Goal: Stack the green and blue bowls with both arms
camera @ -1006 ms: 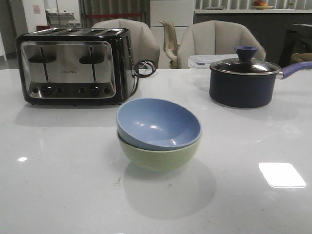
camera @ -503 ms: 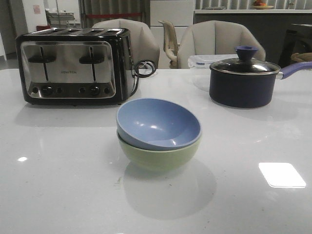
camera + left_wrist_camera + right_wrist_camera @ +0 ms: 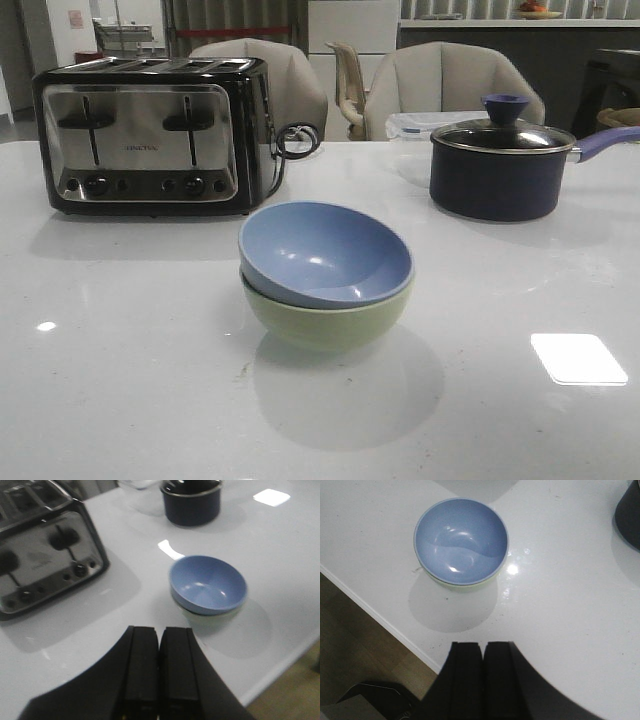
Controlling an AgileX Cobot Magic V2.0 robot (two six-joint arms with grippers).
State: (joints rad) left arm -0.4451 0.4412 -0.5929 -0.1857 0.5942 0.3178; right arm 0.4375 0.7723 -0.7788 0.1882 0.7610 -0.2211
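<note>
White tabletop [image 3: 120, 380] is carrying everything you are looking at. Behind the bowls a chrome toaster [image 3: 150, 133] is sitting, and a dark lidded saucepan [image 3: 500, 165] is standing well apart from it. Your green bowl [image 3: 328, 318] is resting on the tabletop with the blue bowl [image 3: 322, 252] nesting inside it, slightly tilted. Both bowls are lying well ahead of your left pincer [image 3: 159, 645] and right pincer [image 3: 483, 657]; each is hanging clear, fingers pressing together, holding nothing.
</note>
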